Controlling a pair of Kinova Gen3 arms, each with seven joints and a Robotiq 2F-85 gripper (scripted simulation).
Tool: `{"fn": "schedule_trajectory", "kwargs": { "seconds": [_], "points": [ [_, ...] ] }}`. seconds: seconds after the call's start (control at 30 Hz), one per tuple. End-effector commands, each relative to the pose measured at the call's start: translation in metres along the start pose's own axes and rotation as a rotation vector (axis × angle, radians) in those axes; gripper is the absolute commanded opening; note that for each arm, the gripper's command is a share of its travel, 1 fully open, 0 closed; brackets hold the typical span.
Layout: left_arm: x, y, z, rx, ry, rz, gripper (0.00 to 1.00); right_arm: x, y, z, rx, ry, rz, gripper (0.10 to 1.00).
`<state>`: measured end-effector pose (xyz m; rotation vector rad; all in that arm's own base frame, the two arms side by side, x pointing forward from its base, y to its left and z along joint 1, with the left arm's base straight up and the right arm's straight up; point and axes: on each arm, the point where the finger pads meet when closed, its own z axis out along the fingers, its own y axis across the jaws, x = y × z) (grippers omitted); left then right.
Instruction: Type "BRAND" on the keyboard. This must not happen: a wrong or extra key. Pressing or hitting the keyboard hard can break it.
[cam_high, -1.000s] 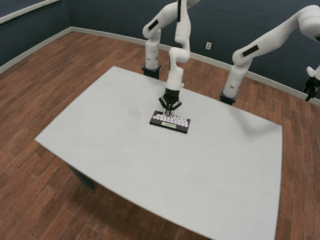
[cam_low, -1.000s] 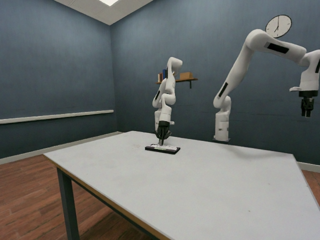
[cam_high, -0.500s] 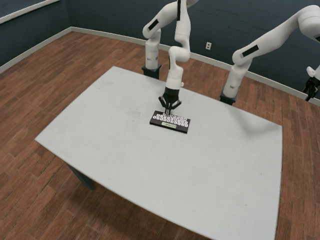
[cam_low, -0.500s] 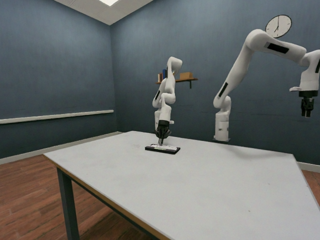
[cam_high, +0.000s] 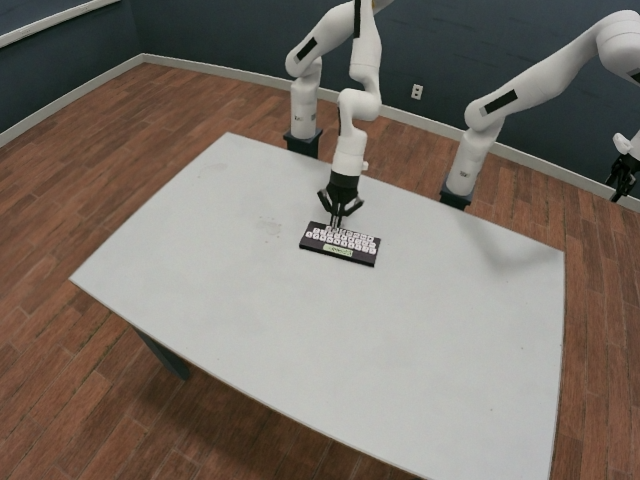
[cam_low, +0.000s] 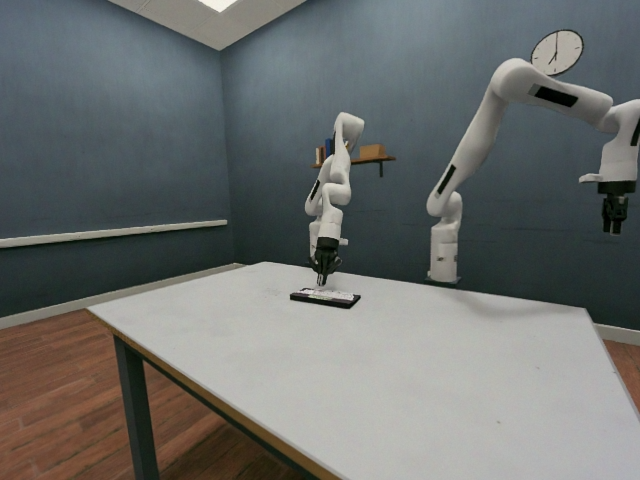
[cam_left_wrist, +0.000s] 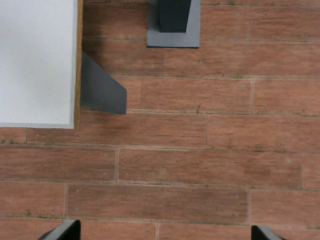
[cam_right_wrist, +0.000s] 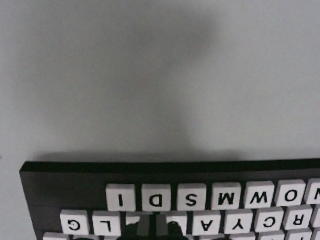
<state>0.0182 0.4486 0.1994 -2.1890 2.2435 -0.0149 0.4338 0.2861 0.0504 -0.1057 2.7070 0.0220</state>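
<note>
right claw (cam_high: 335, 225) (cam_low: 321, 283) (cam_right_wrist: 152, 227) pointing down over keyboard (cam_high: 338, 246) (cam_low: 325, 298) (cam_right_wrist: 70, 192), fingertips together, near the row below I-D-S (contact unclear); keyboard flat on desk (cam_high: 320, 330) (cam_low: 361, 361) (cam_left_wrist: 35, 60), nearer the edge on the arm bases' side, bare desktop around it; left claw (cam_high: 620, 192) (cam_low: 615, 231) (cam_left_wrist: 165, 235) fingers apart, hanging down past the desk edge, over floor

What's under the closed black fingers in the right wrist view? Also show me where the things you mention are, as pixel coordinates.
Two white square keys (cam_right_wrist: 139, 218) (cam_right_wrist: 177, 220) between L and A, partly covered; their letters can't be read. Whether the black fingers (cam_high: 335, 225) (cam_low: 321, 283) touch them can't be told.
</note>
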Motion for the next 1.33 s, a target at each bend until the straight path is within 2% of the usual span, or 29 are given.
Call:
{"fn": "schedule_trajectory", "kwargs": {
  "seconds": [0.0,0.4,1.3],
  "points": [
    [-0.001,0.005,-0.001,-0.012,-0.002,0.005,1.0,-0.005,0.003,-0.007,-0.004,-0.005,-0.011,0.099],
    [-0.001,0.005,-0.001,-0.012,-0.002,0.005,1.0,-0.01,0.002,-0.018,-0.004,-0.005,-0.012,0.099],
    [-0.001,0.005,-0.001,-0.012,-0.002,0.005,1.0,-0.01,0.002,-0.018,-0.004,-0.006,-0.012,0.099]
  ]
}}
